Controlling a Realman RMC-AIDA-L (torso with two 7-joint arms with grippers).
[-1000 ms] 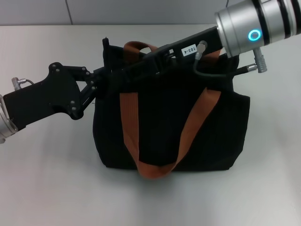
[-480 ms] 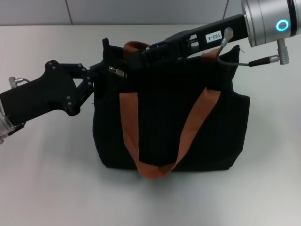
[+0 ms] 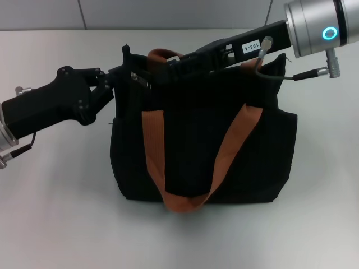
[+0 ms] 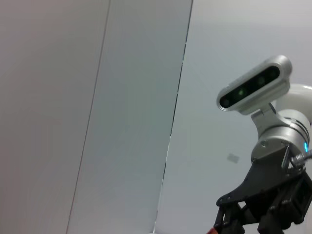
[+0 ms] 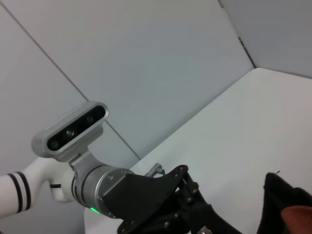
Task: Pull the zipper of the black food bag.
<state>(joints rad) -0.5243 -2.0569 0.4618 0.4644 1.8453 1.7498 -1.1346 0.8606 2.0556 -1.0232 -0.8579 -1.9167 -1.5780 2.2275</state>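
The head and right wrist views show the zipper (image 3: 139,81) between left tool (image 3: 115,84) and right tool (image 3: 162,70) on the bag (image 3: 202,151); their grips are hidden, so I cannot tell.

The head camera looks down at a slant onto the black food bag (image 3: 202,140) on the table (image 3: 56,213), while both wrist cameras tilt upward toward the wall, each catching the opposite arm, the right one also the bag's corner.

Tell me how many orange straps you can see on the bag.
2. One strap loops down the bag's front face; the other arches up at the back edge, partly hidden behind the right arm.
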